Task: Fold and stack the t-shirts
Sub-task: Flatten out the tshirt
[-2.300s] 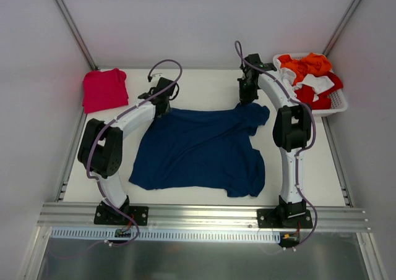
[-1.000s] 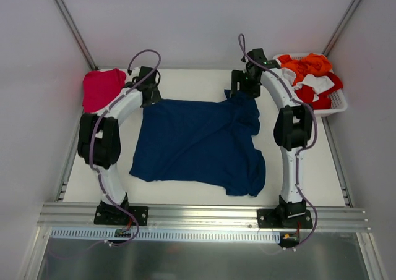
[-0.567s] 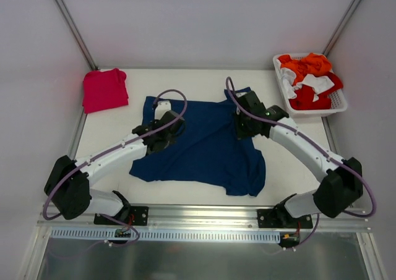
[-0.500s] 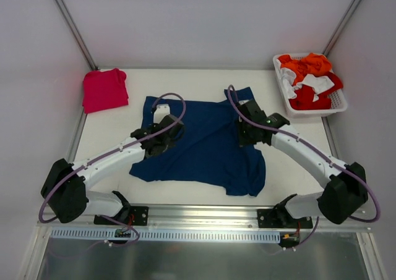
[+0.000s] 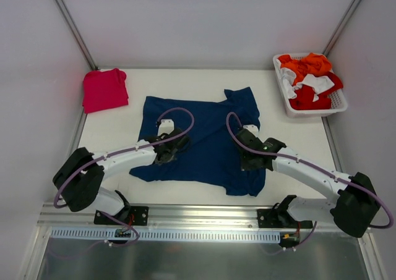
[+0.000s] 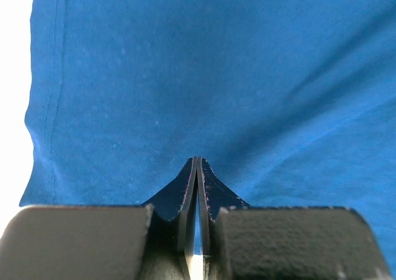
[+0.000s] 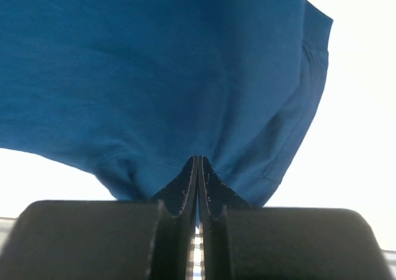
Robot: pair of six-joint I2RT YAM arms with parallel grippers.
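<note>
The dark navy t-shirt [image 5: 207, 138] lies spread flat in the middle of the table. My left gripper [image 5: 171, 148] hovers over its left part with its jaws pressed together and no cloth between them; its wrist view shows the gripper [image 6: 197, 164] above smooth blue cloth [image 6: 204, 76]. My right gripper [image 5: 250, 157] is over the shirt's right side near the lower hem, also shut and empty; its wrist view shows the gripper [image 7: 197, 162] above the shirt's edge [image 7: 161, 76]. The pinkish-red t-shirt [image 5: 104, 89] lies folded at the far left corner.
A white basket [image 5: 337, 104] at the far right holds orange, red and white clothes. The bare white table [image 5: 291, 138] shows around the navy shirt. A metal rail [image 5: 198, 213] runs along the near edge.
Both arms have drawn back from the navy shirt's far corners toward the near edge. The shirt stays spread flat with its far edge laid out. Both grippers now sit over its middle and lower part.
</note>
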